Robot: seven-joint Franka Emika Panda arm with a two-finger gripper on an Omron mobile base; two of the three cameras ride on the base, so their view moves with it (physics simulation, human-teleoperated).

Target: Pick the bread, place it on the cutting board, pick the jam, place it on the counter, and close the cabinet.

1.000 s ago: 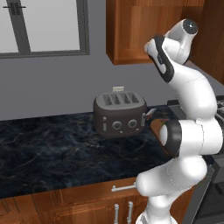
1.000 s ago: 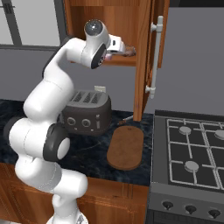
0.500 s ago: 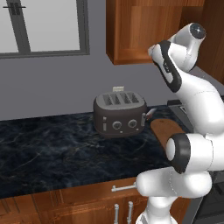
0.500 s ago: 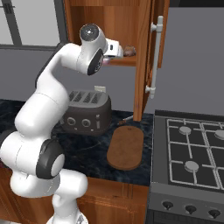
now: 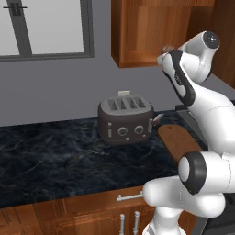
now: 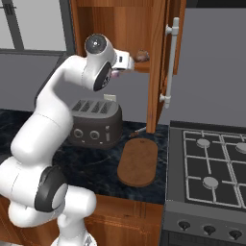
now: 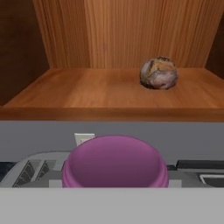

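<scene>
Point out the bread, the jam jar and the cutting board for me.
bread (image 7: 159,72), hand view, middle of the roll on the cabinet shelf.
jam (image 7: 114,161), hand view, middle of its purple top.
cutting board (image 6: 139,162), right base view, centre of the board.

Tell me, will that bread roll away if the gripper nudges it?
Probably somewhat: the bread is round and lumpy, sitting free on the flat cabinet shelf, nothing beside it. The lumps may stop a long roll. It looks light, so push gently.

One tan-brown lumpy bread roll (image 7: 159,73), one purple-pink jam jar (image 7: 114,162), one dark four-slot toaster (image 5: 126,120), one reddish-brown oval cutting board (image 6: 138,162).
</scene>
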